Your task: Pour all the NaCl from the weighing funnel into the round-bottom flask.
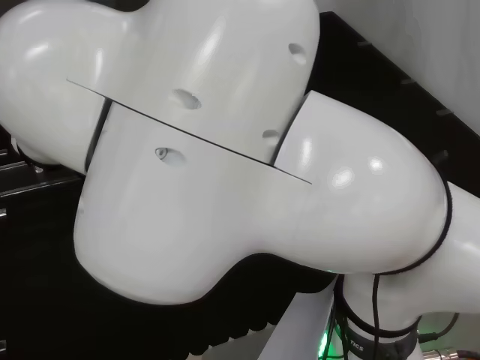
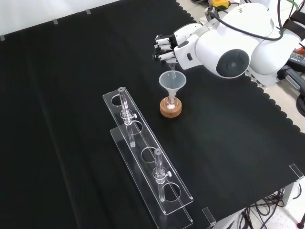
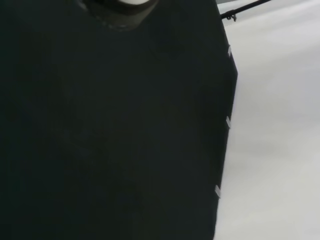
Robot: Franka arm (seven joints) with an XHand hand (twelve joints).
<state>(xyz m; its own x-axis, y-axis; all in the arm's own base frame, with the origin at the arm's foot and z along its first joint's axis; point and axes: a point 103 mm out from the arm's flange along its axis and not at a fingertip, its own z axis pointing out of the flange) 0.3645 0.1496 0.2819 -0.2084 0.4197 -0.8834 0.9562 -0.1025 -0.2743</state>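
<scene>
A big black cloth [image 2: 71, 119] covered the bench. Its right edge in the front view was cut in little waves. Small strips of grey tape [image 2: 56, 21] held the cloth down along the edges. Past the cloth the floor [image 3: 280, 125] was pale grey and bare. Black cables [image 2: 267, 210] hung down by the near right corner of the bench. In the head view a green light [image 1: 324, 346] glowed low down.
</scene>
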